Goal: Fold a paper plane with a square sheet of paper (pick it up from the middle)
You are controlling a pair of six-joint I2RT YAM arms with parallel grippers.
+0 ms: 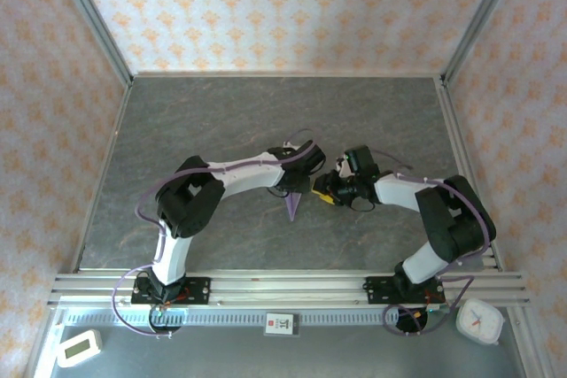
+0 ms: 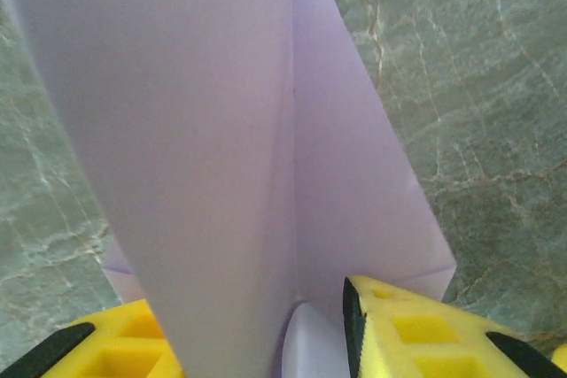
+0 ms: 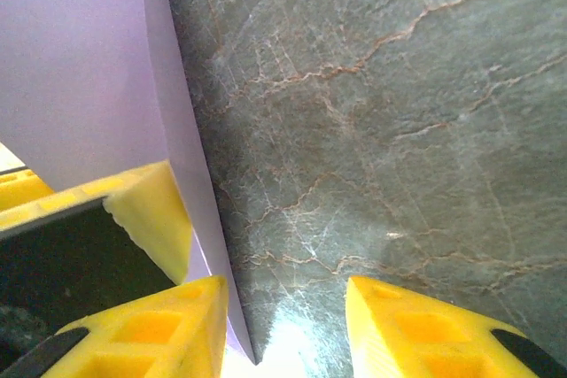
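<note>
Checking top view: plane (image 1: 295, 204) on counter (image 1: 221, 112), tip toward 6 o'clock; your left pincer (image 2: 252, 325) spread astride its fold, right pincer (image 3: 283, 307) spread alongside.

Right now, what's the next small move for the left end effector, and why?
Probably lift the left end effector straight back off the paper plane. Its fingers stand apart on either side of the raised fold, gripping nothing, and from above the plane already looks like a narrow pointed dart on the table.
</note>
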